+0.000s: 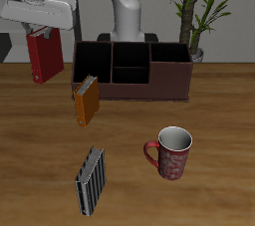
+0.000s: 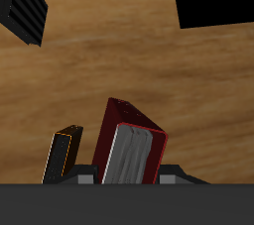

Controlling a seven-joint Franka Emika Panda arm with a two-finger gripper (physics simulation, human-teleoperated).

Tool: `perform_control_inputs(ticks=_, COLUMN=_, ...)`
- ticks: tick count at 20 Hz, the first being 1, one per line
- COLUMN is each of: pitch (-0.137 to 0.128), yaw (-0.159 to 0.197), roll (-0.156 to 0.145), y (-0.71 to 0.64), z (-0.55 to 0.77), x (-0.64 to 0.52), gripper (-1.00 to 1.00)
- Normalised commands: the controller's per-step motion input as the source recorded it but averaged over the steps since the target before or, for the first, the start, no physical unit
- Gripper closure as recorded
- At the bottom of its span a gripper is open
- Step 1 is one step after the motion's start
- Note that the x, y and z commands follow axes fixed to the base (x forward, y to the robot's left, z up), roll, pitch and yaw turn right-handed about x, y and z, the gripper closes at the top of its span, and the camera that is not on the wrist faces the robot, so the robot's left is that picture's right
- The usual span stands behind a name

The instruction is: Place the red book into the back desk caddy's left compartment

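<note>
My gripper (image 1: pixel 42 33) is shut on the top of the red book (image 1: pixel 44 57) and holds it upright in the air, above the table beside the back desk caddy (image 1: pixel 134 89). The caddy is a wide dark maroon box with dividers. Its end compartment nearest my gripper (image 1: pixel 92 59) is open-topped, with nothing showing inside it. In the wrist view the red book (image 2: pixel 129 150) hangs below my gripper (image 2: pixel 129 172), showing its dark red cover and grey page edge.
An orange-brown book (image 1: pixel 87 101) (image 2: pixel 62 156) stands in front of the caddy near that end. A black-and-grey striped book (image 1: pixel 90 180) (image 2: pixel 22 6) stands nearer the front edge. A red patterned mug (image 1: pixel 169 152) stands before the caddy. A dark rectangle (image 2: pixel 213 1) lies on the table.
</note>
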Motion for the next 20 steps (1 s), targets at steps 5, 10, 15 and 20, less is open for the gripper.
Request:
perform_control_inputs(ticks=5, pitch=-0.033, yaw=0.012, roll=-0.027, y=0.28, z=0.28, x=-0.66, gripper=1.0)
perform_control_inputs(ticks=10, pitch=-0.02, yaw=0.016, roll=0.034, y=0.39, z=0.05, x=-0.63, gripper=1.0)
perform_control_inputs(ticks=15, pitch=-0.036, yaw=0.034, roll=0.045, y=0.39, z=-0.06, x=-0.6, gripper=1.0)
perform_control_inputs(ticks=20, pitch=0.007, yaw=-0.024, roll=0.014, y=0.19, z=-0.06, x=-0.33, gripper=1.0)
